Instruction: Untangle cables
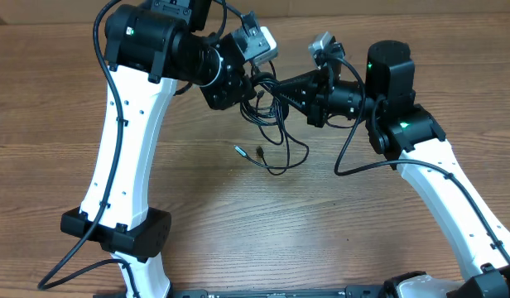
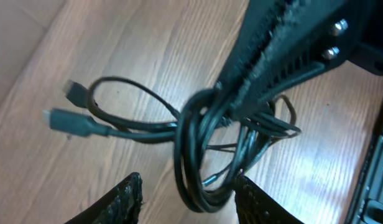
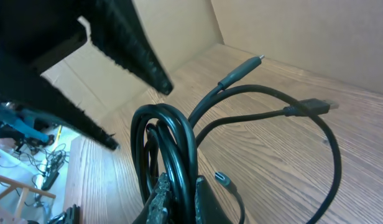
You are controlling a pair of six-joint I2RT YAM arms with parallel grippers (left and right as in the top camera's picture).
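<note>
Two tools: right tool (image 3: 179, 200) clamps cables (image 2: 181, 149); left tool (image 2: 188, 190) gapes.

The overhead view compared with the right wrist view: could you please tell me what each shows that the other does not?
Only overhead shows the whole left arm and right arm. Only the right wrist view shows the right gripper up close, jaws shut on the looped bundle, and a pale wall behind. Both show the wooden table, the cables, their loose plug ends and the left gripper with jaws open beside the bundle.
</note>
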